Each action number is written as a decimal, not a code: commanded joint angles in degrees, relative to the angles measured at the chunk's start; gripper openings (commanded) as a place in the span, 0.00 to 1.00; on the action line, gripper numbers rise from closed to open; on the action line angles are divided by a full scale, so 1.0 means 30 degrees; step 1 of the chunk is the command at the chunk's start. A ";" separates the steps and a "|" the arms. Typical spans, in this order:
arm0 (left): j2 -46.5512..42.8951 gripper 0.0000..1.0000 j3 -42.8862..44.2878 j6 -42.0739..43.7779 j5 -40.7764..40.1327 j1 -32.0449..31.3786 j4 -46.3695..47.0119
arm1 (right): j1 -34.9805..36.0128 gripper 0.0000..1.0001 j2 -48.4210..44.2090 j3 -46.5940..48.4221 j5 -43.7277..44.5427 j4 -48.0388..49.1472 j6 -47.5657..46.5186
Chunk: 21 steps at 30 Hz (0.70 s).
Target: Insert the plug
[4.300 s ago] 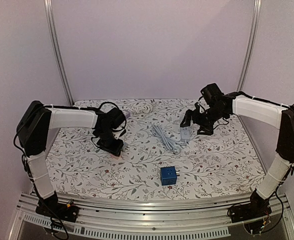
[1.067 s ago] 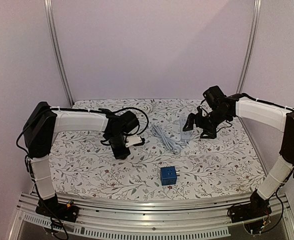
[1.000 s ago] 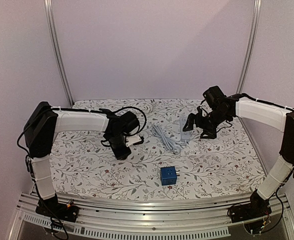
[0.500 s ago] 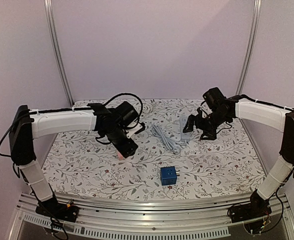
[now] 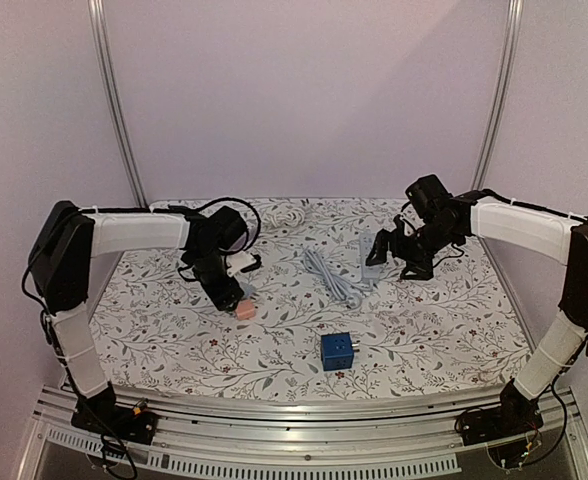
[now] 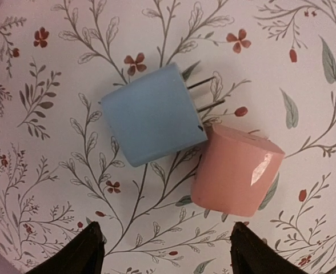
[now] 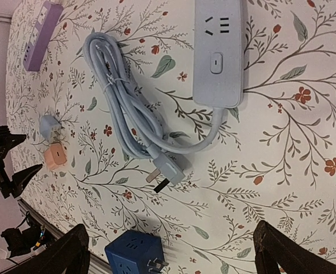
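A light blue two-prong plug adapter [image 6: 154, 114] and a pink plug adapter [image 6: 236, 171] lie touching on the floral cloth. They are just beyond my left gripper [image 6: 168, 257], which is open and empty above them. The top view shows this gripper [image 5: 226, 288] next to the pink adapter [image 5: 245, 310]. A grey power strip [image 7: 216, 51] with its bundled cable [image 7: 122, 114] and three-pin plug [image 7: 168, 171] lies under my right gripper [image 7: 174, 262], which is open and empty. In the top view the right gripper [image 5: 394, 257] hovers by the strip [image 5: 371, 258].
A blue cube socket [image 5: 337, 350] sits near the front middle and also shows in the right wrist view [image 7: 134, 257]. A purple power strip [image 7: 42, 34] lies at the back. A white coiled cable [image 5: 292, 215] is at the far edge. Metal rails frame the table.
My left arm swung out to the right and forward, then pulled back left; the pink adapter now shows on the cloth beside its gripper. The right arm has barely moved.
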 commanded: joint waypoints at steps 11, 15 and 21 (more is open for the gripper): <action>0.0233 0.71 0.0358 0.1545 0.4040 -0.0250 -0.1011 | 0.0117 0.99 0.0385 0.0793 0.0174 -0.0707 -0.0630; 0.0988 0.68 0.0742 0.1510 0.3850 -0.0474 -0.0824 | 0.0140 0.99 0.0944 0.1143 -0.0055 -0.0675 -0.0706; 0.2050 0.65 0.0906 0.1712 0.2451 -0.0675 -0.0507 | 0.0121 0.99 0.1398 0.1571 -0.0217 -0.0776 -0.0719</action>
